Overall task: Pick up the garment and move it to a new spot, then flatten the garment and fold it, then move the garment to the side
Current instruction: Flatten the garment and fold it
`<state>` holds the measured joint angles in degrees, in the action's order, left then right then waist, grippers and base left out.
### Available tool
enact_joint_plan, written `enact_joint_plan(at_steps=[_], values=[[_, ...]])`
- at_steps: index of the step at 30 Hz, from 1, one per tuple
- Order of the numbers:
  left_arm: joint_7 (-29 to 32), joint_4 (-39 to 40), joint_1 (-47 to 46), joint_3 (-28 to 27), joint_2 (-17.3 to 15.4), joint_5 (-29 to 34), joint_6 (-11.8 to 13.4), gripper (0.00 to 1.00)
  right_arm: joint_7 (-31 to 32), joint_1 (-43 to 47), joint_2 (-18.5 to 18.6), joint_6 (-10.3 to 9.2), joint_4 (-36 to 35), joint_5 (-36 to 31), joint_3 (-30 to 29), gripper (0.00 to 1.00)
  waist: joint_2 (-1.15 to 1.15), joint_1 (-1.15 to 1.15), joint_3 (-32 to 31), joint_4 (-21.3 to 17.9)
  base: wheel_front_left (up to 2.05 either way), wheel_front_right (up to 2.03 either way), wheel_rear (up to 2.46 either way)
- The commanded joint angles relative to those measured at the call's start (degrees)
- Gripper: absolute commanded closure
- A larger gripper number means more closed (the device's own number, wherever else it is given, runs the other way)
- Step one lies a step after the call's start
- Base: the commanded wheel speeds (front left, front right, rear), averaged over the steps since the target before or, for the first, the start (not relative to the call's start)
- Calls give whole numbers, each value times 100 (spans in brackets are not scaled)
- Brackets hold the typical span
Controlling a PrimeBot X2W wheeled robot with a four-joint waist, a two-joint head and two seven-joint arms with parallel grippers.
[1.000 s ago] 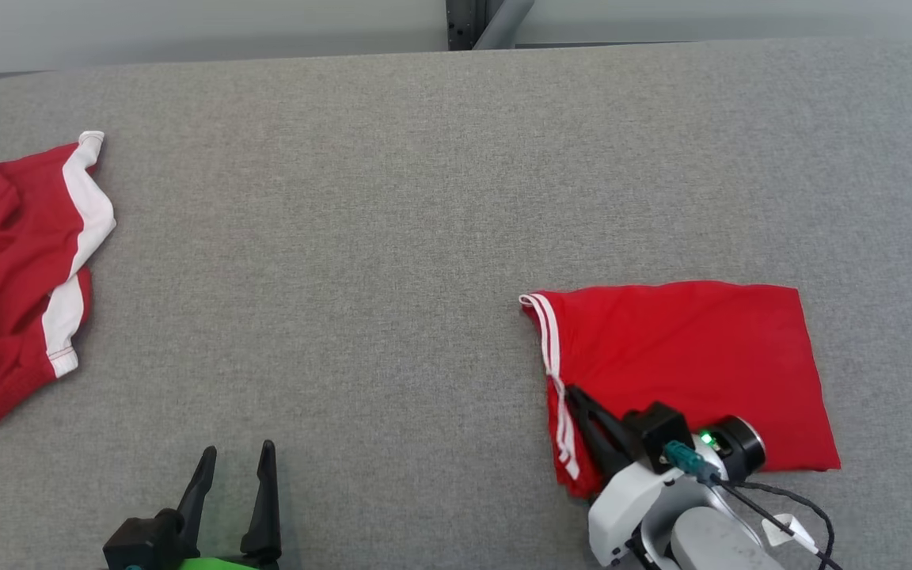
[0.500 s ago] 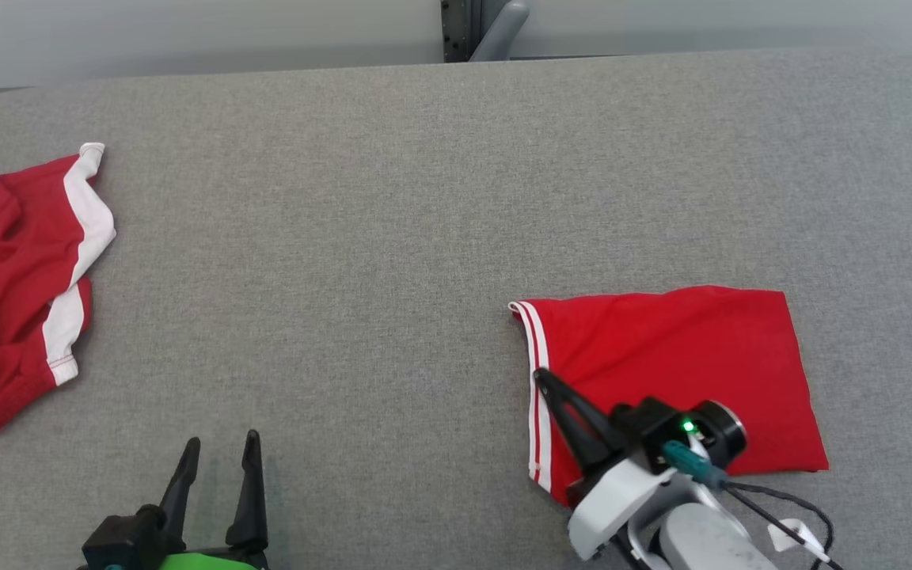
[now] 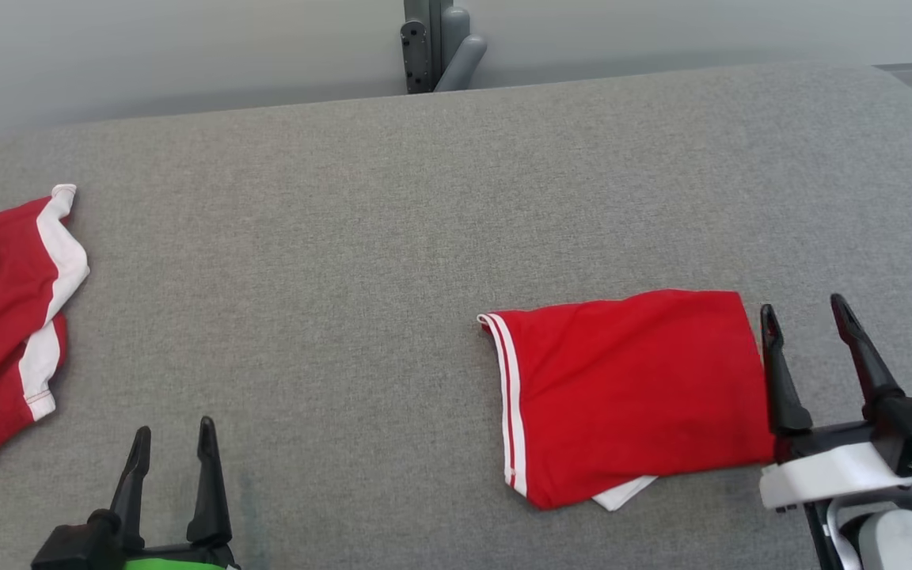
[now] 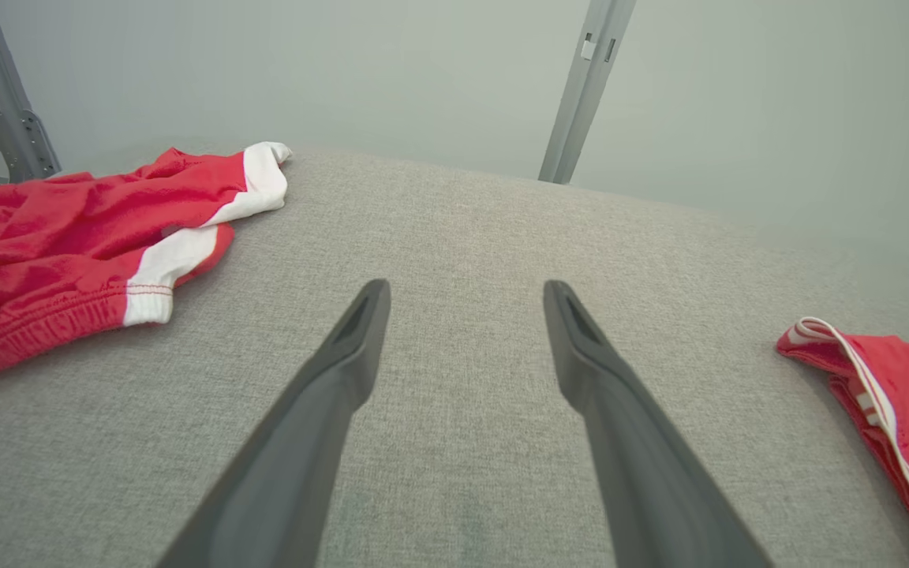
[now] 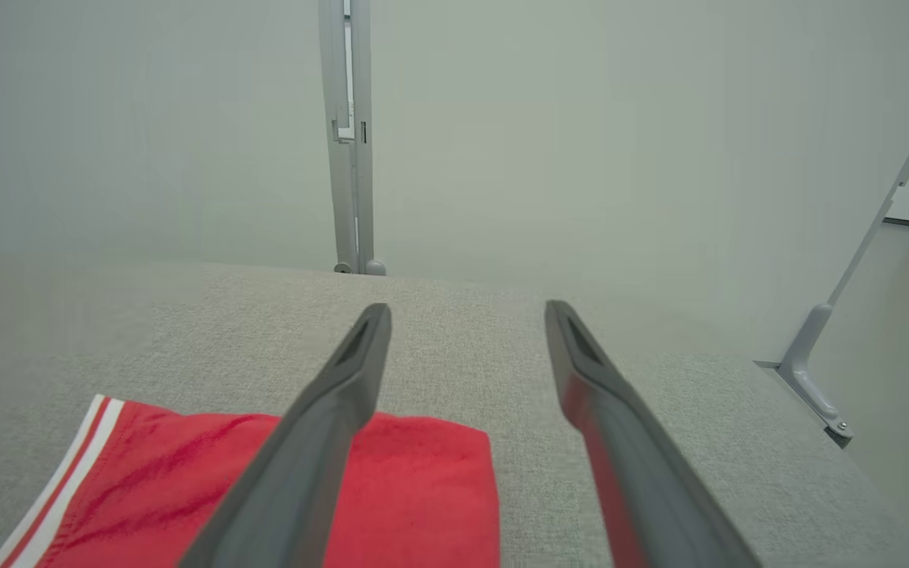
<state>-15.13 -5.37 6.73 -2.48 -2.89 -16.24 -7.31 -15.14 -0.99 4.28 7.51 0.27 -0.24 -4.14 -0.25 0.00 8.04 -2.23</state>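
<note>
- Shorts [image 3: 622, 392], red with white stripes, lie folded flat at about 4 o'clock on the grey surface [image 3: 393, 237], striped hem toward 9 o'clock.
- Right fingers [image 3: 777, 372] are spread wide and hold nothing. They stand just beside the shorts' 3 o'clock edge, and the nearer one is well above the cloth.
- Left fingers [image 3: 207, 483] are also spread and empty, at 7 o'clock, well apart from the shorts.
- A second red garment [image 3: 5, 317] lies crumpled at 9 o'clock, far from the folded one.
- The fold looks done, so what likely remains is moving the shorts aside.
- Risk: a white corner [image 3: 622, 495] pokes out at the 6 o'clock edge, so the layers are not aligned. Pinching only the top layer would probably peel the fold open.
- Risk: the nearer right finger could snag the 3 o'clock edge and flip it if it swings inward while lowering.
- Risk: dragging across the rough grey cloth could bunch the lower layers, so lifting seems safer.
- Risk: setting it down toward 9 o'clock could tangle it with the crumpled garment.
</note>
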Motion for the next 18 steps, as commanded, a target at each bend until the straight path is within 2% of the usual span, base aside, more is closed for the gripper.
enact_joint_plan(at_steps=[1, 7, 18], values=[[0, 16, 59, 0, -8, 79, 0, 0, 1, 125, -21, -4, -20, 12, -31, 0, 25, 0, -41, -7, 0, 0, 0], [-1, -135, 120, 71, -11, 215, -6, 0, 1, 416, 24, -5, 297, 157, -339, 0, 25, 0, -245, 43, 0, 0, 0], [0, -254, 319, 108, -10, 254, 48, 0, 0, 405, 20, -4, 916, 314, -393, 0, 25, 0, -484, 57, 0, 0, 0]])
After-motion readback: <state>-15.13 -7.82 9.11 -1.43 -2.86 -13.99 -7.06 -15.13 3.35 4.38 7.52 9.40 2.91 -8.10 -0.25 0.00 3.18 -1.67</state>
